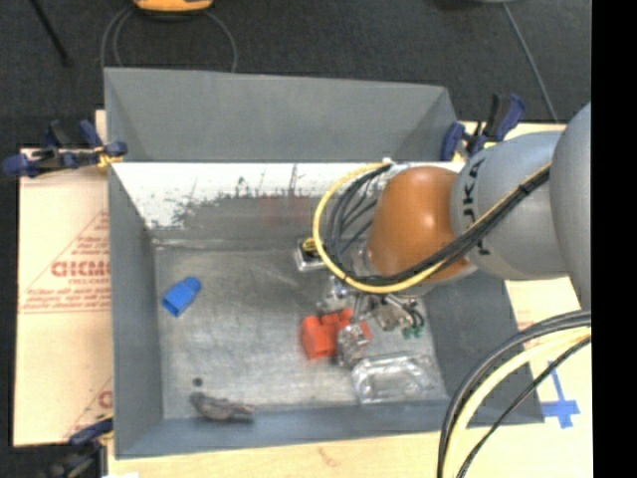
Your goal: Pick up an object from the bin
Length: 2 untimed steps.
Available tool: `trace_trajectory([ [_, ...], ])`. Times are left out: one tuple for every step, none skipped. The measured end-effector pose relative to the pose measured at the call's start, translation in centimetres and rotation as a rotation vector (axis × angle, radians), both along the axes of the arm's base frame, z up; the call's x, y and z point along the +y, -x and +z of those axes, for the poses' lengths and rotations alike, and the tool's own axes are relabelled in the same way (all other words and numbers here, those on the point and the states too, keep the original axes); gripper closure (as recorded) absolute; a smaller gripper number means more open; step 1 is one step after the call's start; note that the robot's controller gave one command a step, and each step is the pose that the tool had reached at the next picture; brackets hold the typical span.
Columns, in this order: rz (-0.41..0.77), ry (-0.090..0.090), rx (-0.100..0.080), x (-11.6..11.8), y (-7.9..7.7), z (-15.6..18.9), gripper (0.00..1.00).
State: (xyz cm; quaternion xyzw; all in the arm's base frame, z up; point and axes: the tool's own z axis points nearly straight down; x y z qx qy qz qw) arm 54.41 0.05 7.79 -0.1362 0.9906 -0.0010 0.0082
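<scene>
Camera view looks down into the bin (131, 297). The gripper (350, 345) is low over the middle of the bin floor, right beside a red block (318, 335). I cannot tell if the gripper is open or closed. To do this well, I think it should sit square over the red block, squeeze gently, then lift straight up. A clear plastic thing (393, 378) lies by the front right corner. A blue block (181, 295) sits near the left wall. A small dark thing (221, 407) lies by the front edge.
</scene>
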Motion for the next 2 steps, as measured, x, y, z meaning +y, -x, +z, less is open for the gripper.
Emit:
trace_trajectory([
  [-0.003,0.002,0.005,-0.15,-0.3,9.85,1.0],
  [-0.006,0.002,0.011,-0.3,-0.45,10.19,1.0],
])
